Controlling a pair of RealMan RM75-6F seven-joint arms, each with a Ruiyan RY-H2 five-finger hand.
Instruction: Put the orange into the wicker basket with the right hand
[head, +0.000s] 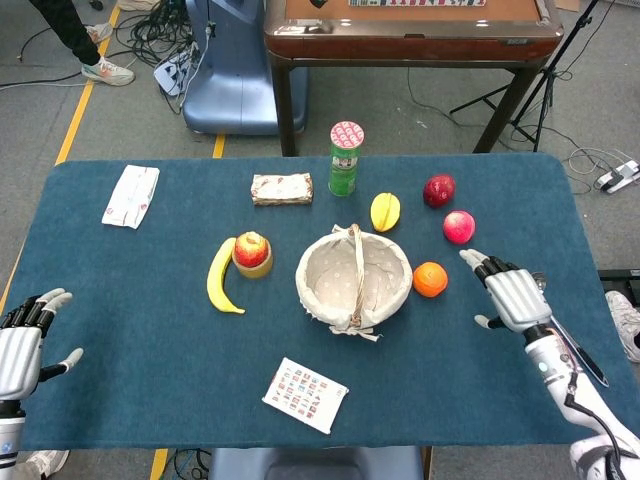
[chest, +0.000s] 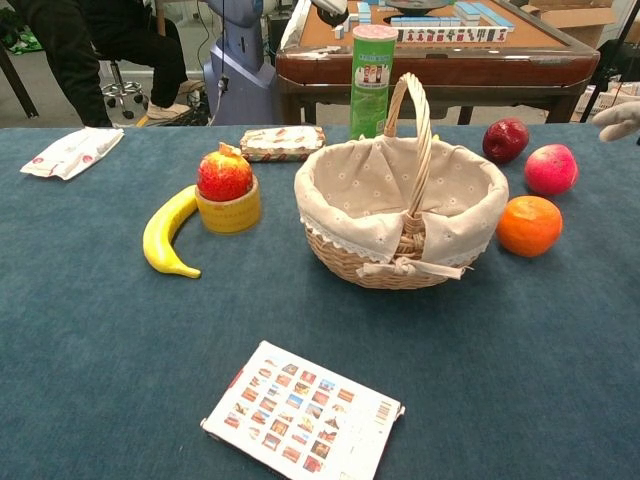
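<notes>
Blue felt covered the table (head: 150, 380); grey floor, cables and a wooden table (head: 410, 30) filled the top of the frame. At centre sat the wicker basket (head: 354, 277), the orange (head: 430, 279) just right of it. Right hand (head: 512, 293), fingers spread, hovered empty nearby; left hand (head: 22, 345) lay open lower left.

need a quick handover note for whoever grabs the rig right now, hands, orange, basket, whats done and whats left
Right hand: open, holding nothing, to the right of the orange, not touching it.
Left hand: open, at the table's near left edge, holding nothing.
Orange: on the table just right of the wicker basket, beside it, not inside.
Done: nothing grasped yet.
Left: reach the orange with the right hand, grip it, lift it over the rim, release inside the basket.
</notes>
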